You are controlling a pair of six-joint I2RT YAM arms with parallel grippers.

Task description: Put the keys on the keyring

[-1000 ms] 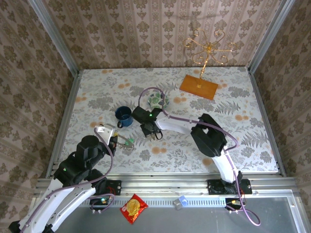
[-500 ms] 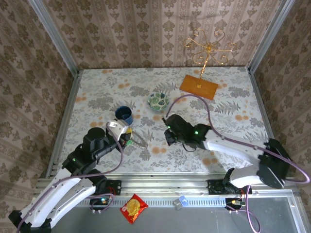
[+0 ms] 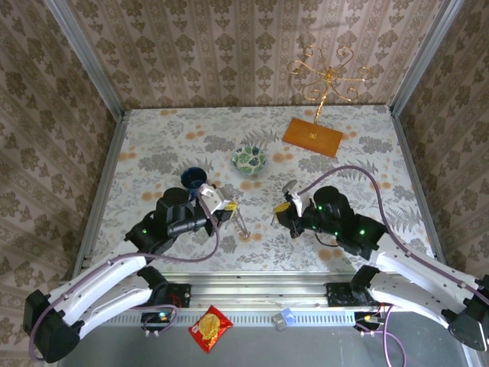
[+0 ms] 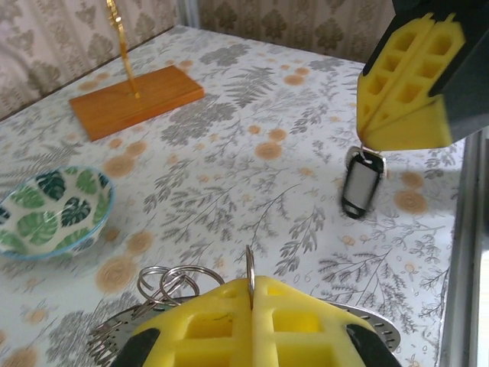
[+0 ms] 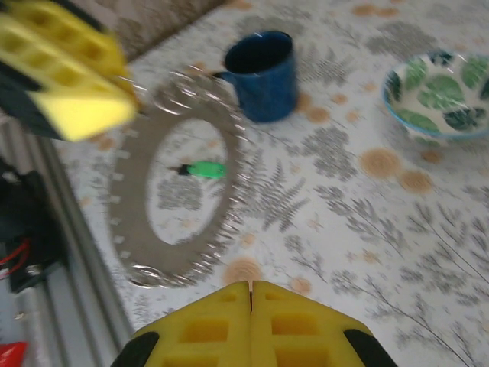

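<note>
Currently mid-threading, by my reading: both pieces are off the table and facing each other, not yet joined. Left gripper (image 4: 252, 284) is clamped on the rim of the large flat grey metal keyring (image 5: 131, 206), holding it upright on edge above the patterned tabletop (image 3: 367, 145), near the blue enamel mug (image 5: 263, 73). From above, the ring reads as a thin line. From the right wrist its broad face shows as an oval, so the opening looks toward the right arm. A cluster of small wire split rings (image 4: 170, 279) sits against it by the left fingers. Right gripper (image 5: 250, 294) is closed on the small black-headed key (image 4: 359, 187), pinching the metal end. The key's long axis runs near vertical, slightly tilted, black head hanging down. The two grippers stand apart with bare table between. Small green-headed key (image 5: 205, 169) shows through the ring's opening, long axis roughly level. Whether it hangs from the ring or lies beyond, cannot tell. Next move probably calls for bringing the black key across to the split rings, with fine alignment. Motion blur on the ring suggests it is not steady.
</note>
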